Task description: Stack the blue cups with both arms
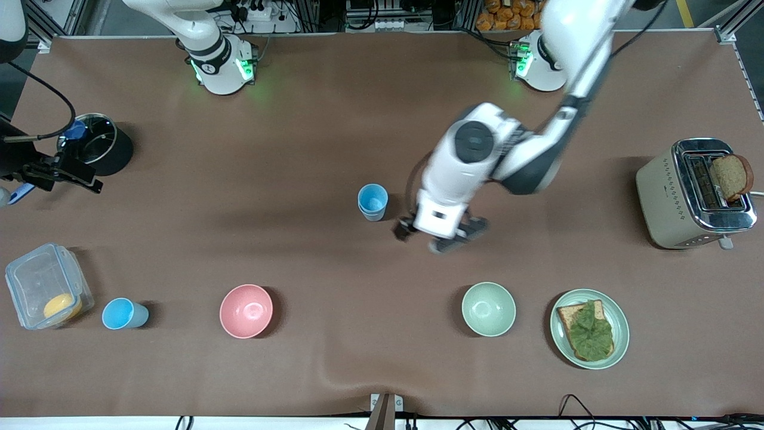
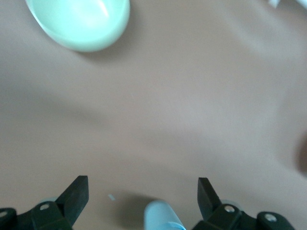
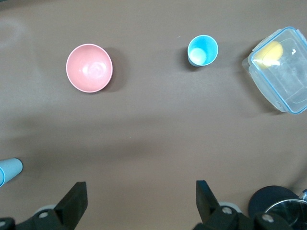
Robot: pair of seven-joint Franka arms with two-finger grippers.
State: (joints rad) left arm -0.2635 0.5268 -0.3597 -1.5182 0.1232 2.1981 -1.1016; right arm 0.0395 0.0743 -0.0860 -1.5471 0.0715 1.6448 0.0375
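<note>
A light-blue cup [image 1: 373, 202] stands upright mid-table and looks like two nested cups. It shows at the edge of the left wrist view [image 2: 163, 218] and of the right wrist view [image 3: 9, 171]. Another blue cup [image 1: 124, 313] stands near the front camera toward the right arm's end, also in the right wrist view [image 3: 203, 50]. My left gripper [image 1: 441, 234] is open and empty beside the mid-table cup, apart from it, its fingers wide [image 2: 143, 191]. My right gripper [image 1: 83, 178] is open and empty [image 3: 141, 196] by the black pot at the right arm's end.
A pink bowl [image 1: 246, 310] and a pale green bowl [image 1: 488, 309] stand near the front camera. A clear lidded box [image 1: 45, 286] lies beside the second cup. A black pot [image 1: 98, 146], a toaster [image 1: 695, 194] and a plate with toast [image 1: 561, 334] are also on the table.
</note>
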